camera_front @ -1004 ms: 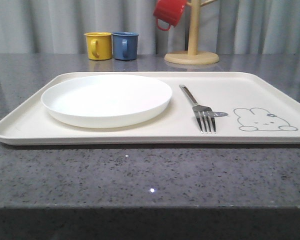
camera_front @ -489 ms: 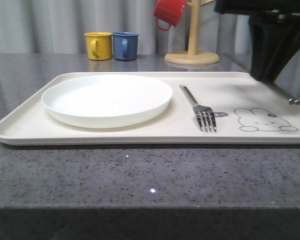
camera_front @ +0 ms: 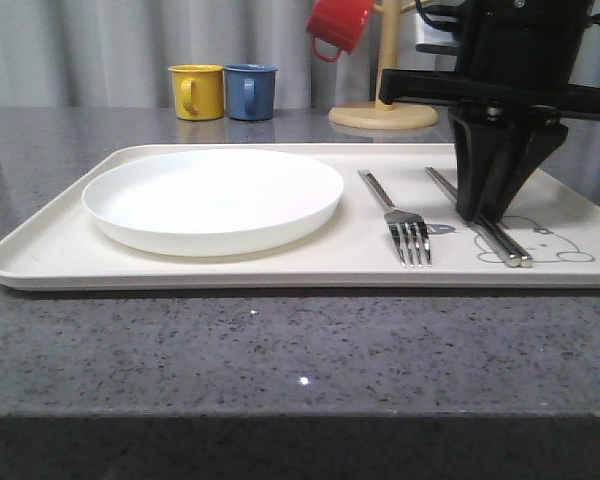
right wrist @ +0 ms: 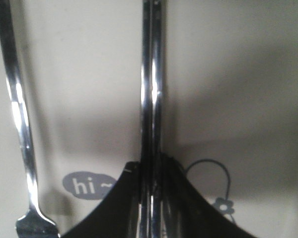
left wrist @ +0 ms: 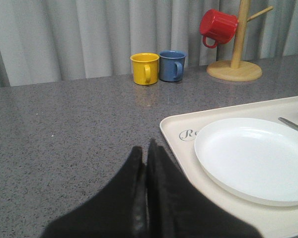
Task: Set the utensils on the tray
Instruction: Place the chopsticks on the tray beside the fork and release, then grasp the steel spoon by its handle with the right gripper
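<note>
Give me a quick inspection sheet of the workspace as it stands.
Surface: grey speckled table.
Job's things: cream tray holds white plate, fork and chopsticks lying across the rabbit drawing; no spoon seen.
Clutter: yellow mug and blue mug at the back; red mug hanging on wooden mug tree.
Grippers: right gripper shut on the chopsticks; left gripper shut, empty, above the table beside the tray.
Cables: black cable on the right arm.
Surroundings: grey curtain.

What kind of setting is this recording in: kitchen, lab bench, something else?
Probably a staged tabletop test setup dressed as a dining spot: a speckled grey stone-look counter, a plain grey curtain behind it, and a wooden mug tree with mugs nearby.
</note>
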Controlling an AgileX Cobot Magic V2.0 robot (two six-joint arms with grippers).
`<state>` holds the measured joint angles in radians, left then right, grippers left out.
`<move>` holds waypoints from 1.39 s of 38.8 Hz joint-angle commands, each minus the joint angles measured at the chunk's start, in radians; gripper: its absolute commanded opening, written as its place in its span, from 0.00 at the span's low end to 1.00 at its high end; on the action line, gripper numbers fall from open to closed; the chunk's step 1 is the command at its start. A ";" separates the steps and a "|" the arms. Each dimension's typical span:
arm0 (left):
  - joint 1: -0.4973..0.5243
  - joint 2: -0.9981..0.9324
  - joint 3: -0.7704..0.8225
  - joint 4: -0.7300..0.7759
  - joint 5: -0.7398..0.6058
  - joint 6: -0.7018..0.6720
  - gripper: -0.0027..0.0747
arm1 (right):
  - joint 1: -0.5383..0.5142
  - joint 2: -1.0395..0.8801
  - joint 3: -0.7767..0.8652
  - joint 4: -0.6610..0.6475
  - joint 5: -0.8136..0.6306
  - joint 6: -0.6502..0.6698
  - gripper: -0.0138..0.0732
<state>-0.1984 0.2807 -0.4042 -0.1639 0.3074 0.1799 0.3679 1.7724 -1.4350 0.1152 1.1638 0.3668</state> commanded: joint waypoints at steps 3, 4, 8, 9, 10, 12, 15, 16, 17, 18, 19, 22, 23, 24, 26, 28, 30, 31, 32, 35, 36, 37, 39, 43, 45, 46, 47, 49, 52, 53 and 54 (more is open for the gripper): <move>0.000 0.007 -0.027 -0.010 -0.086 -0.009 0.01 | -0.003 -0.031 -0.024 0.018 -0.027 0.001 0.10; 0.000 0.007 -0.027 -0.010 -0.086 -0.009 0.01 | -0.003 -0.031 -0.024 0.018 -0.024 0.001 0.13; 0.000 0.007 -0.027 -0.010 -0.086 -0.009 0.01 | -0.003 -0.031 -0.024 0.023 -0.017 0.001 0.33; 0.000 0.007 -0.027 -0.010 -0.086 -0.009 0.01 | -0.003 -0.031 -0.025 0.024 -0.017 0.001 0.39; 0.000 0.007 -0.027 -0.010 -0.086 -0.009 0.01 | -0.003 -0.031 -0.026 0.024 -0.014 0.001 0.46; 0.000 0.007 -0.027 -0.010 -0.086 -0.009 0.01 | -0.003 -0.031 -0.042 0.020 0.001 0.000 0.54; 0.000 0.007 -0.027 -0.010 -0.086 -0.009 0.01 | -0.003 -0.035 -0.084 -0.027 0.064 -0.016 0.61; 0.000 0.007 -0.027 -0.010 -0.086 -0.009 0.01 | -0.003 -0.038 -0.103 -0.054 0.086 -0.027 0.61; 0.000 0.007 -0.027 -0.010 -0.086 -0.009 0.01 | -0.003 -0.040 -0.126 -0.086 0.130 -0.037 0.61; 0.000 0.007 -0.027 -0.010 -0.086 -0.009 0.01 | -0.003 -0.042 -0.156 -0.123 0.169 -0.047 0.61; 0.000 0.007 -0.027 -0.010 -0.086 -0.009 0.01 | -0.003 -0.045 -0.171 -0.164 0.175 -0.056 0.61; 0.000 0.007 -0.027 -0.010 -0.086 -0.009 0.01 | -0.013 -0.076 -0.194 -0.230 0.174 -0.086 0.61; 0.000 0.007 -0.027 -0.010 -0.086 -0.009 0.01 | -0.019 -0.084 -0.195 -0.239 0.174 -0.095 0.61; 0.000 0.007 -0.027 -0.010 -0.086 -0.009 0.01 | -0.028 -0.092 -0.195 -0.243 0.174 -0.106 0.61; 0.000 0.007 -0.027 -0.010 -0.086 -0.009 0.01 | -0.056 -0.109 -0.193 -0.257 0.175 -0.135 0.61; 0.000 0.007 -0.027 -0.010 -0.086 -0.009 0.01 | -0.100 -0.130 -0.186 -0.262 0.175 -0.170 0.61; 0.000 0.007 -0.027 -0.010 -0.086 -0.009 0.01 | -0.152 -0.147 -0.178 -0.266 0.175 -0.196 0.61; 0.000 0.007 -0.027 -0.010 -0.086 -0.009 0.01 | -0.177 -0.154 -0.175 -0.266 0.175 -0.206 0.61; 0.000 0.007 -0.027 -0.010 -0.086 -0.009 0.01 | -0.213 -0.164 -0.172 -0.266 0.175 -0.212 0.61; 0.000 0.007 -0.027 -0.010 -0.086 -0.009 0.01 | -0.311 -0.176 -0.170 -0.266 0.173 -0.230 0.61; 0.000 0.007 -0.027 -0.010 -0.086 -0.009 0.01 | -0.328 -0.176 -0.170 -0.265 0.173 -0.239 0.61; 0.000 0.007 -0.027 -0.010 -0.086 -0.009 0.01 | -0.361 -0.176 -0.170 -0.265 0.173 -0.249 0.61; 0.000 0.007 -0.027 -0.010 -0.086 -0.009 0.01 | -0.411 -0.172 -0.170 -0.260 0.172 -0.282 0.61; 0.000 0.007 -0.027 -0.010 -0.086 -0.009 0.01 | -0.488 -0.148 -0.170 -0.249 0.156 -0.319 0.61; 0.000 0.007 -0.027 -0.010 -0.086 -0.009 0.01 | -0.520 -0.126 -0.170 -0.246 0.151 -0.336 0.61; 0.000 0.007 -0.027 -0.010 -0.086 -0.009 0.01 | -0.530 -0.116 -0.170 -0.240 0.149 -0.346 0.61; 0.000 0.007 -0.027 -0.010 -0.086 -0.009 0.01 | -0.542 -0.104 -0.170 -0.232 0.148 -0.353 0.61; 0.000 0.007 -0.027 -0.010 -0.086 -0.009 0.01 | -0.559 -0.081 -0.170 -0.211 0.148 -0.367 0.61; 0.000 0.007 -0.027 -0.010 -0.086 -0.009 0.01 | -0.569 -0.050 -0.170 -0.187 0.148 -0.392 0.61; 0.000 0.007 -0.027 -0.010 -0.086 -0.009 0.01 | -0.569 -0.042 -0.170 -0.186 0.148 -0.398 0.61; 0.000 0.007 -0.027 -0.010 -0.086 -0.009 0.01 | -0.569 -0.032 -0.170 -0.186 0.145 -0.401 0.61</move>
<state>-0.1984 0.2807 -0.4042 -0.1639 0.3074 0.1799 -0.1913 1.7569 -1.5862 -0.0835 1.2344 0.0000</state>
